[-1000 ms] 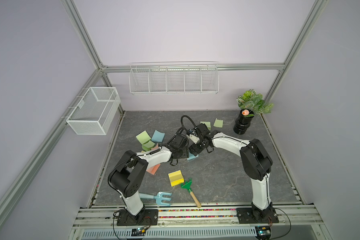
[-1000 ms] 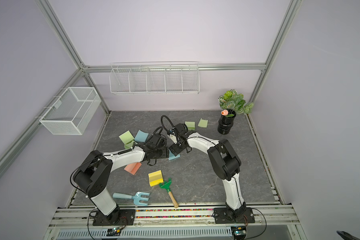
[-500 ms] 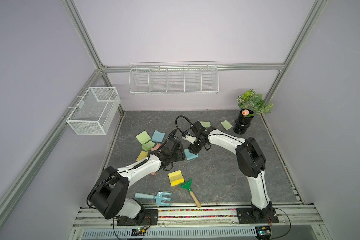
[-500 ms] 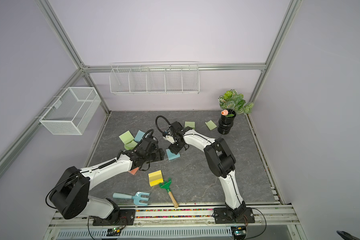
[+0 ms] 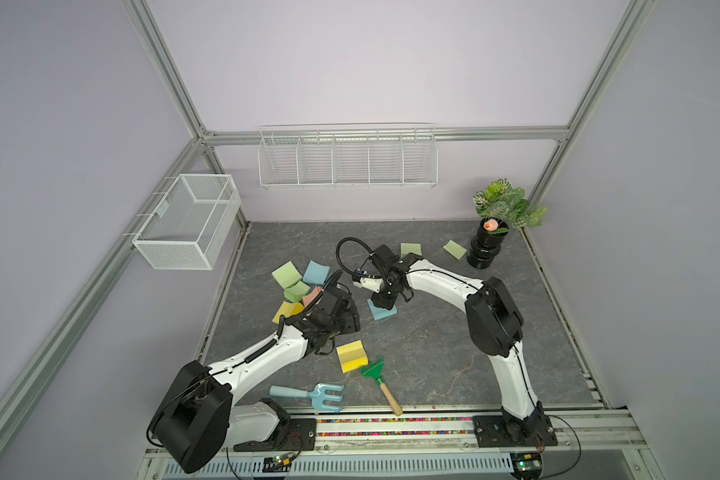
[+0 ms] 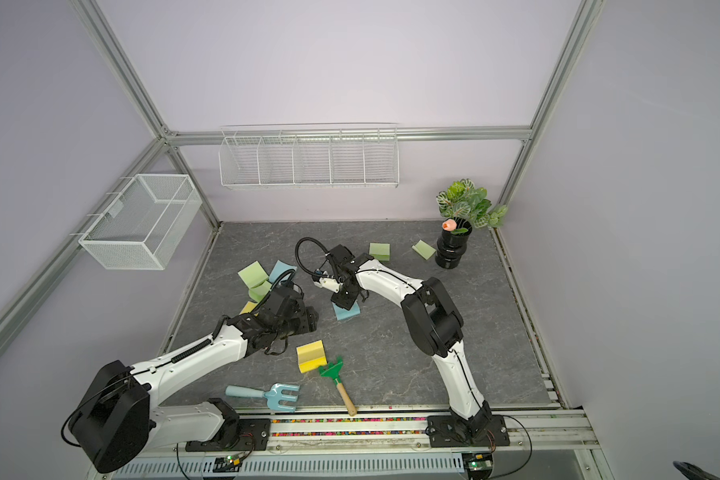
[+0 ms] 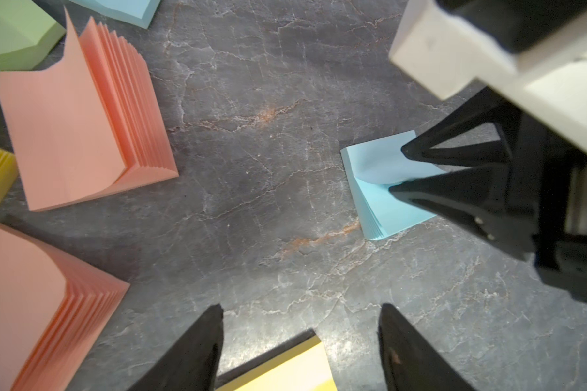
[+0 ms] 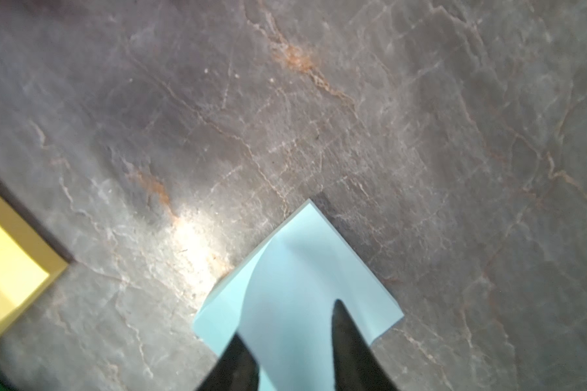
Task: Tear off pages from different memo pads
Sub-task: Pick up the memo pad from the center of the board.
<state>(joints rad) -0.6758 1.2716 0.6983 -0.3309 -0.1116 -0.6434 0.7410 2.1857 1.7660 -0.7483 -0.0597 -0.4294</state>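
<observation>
My right gripper (image 5: pixel 383 305) stands tip-down on a light blue memo pad (image 5: pixel 377 313) in mid-table. Its fingers are closing on the pad's top page (image 8: pixel 295 270), which curls up off the block (image 7: pixel 387 213). My left gripper (image 7: pixel 300 306) hangs open and empty to the left (image 5: pixel 350 320), just past a yellow memo pad (image 5: pixel 351 355). Two salmon memo pads (image 7: pixel 65 135) lie fanned near it. Green (image 5: pixel 287 274), blue (image 5: pixel 316 272) and yellow (image 5: pixel 285 311) memo pads cluster at the left. Two loose green pages (image 5: pixel 410 249) (image 5: pixel 454 249) lie at the back.
A blue garden fork (image 5: pixel 308 395) and a green hand rake (image 5: pixel 377 374) lie near the front edge. A black pot with a plant (image 5: pixel 489 245) stands at the back right. Wire baskets hang on the left wall (image 5: pixel 188 220) and back wall (image 5: pixel 348 158).
The right gripper came down onto the blue pad and began to close on its top page. The left arm drew back toward the front left, away from the right gripper.
</observation>
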